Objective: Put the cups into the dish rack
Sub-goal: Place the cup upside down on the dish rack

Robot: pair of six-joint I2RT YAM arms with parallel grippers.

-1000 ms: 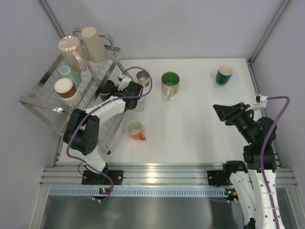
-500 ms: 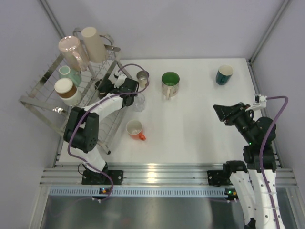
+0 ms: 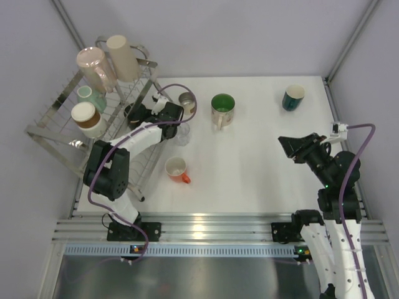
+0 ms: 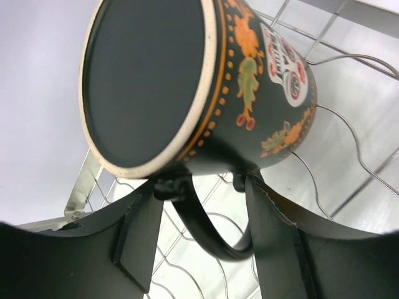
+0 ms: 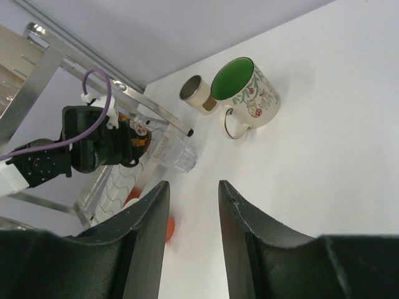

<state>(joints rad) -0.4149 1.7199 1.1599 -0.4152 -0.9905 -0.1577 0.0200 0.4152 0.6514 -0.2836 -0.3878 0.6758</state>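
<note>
My left gripper is part open around the handle of a dark mug with orange flowers. The mug is tilted inside the right edge of the wire dish rack. In the left wrist view the mug fills the top, its handle loop between my fingers, rack wire behind. In the rack sit a pink cup, a beige cup, a teal cup and a brown-banded cup. My right gripper hangs open and empty over the table's right side.
On the white table stand a steel cup, a green-inside mug, a dark teal cup and an orange-handled white cup. A clear glass lies beside the rack. In the right wrist view the green-inside mug is far ahead.
My left gripper has moved a little to the left, further over the rack's edge. The right arm has barely moved.
</note>
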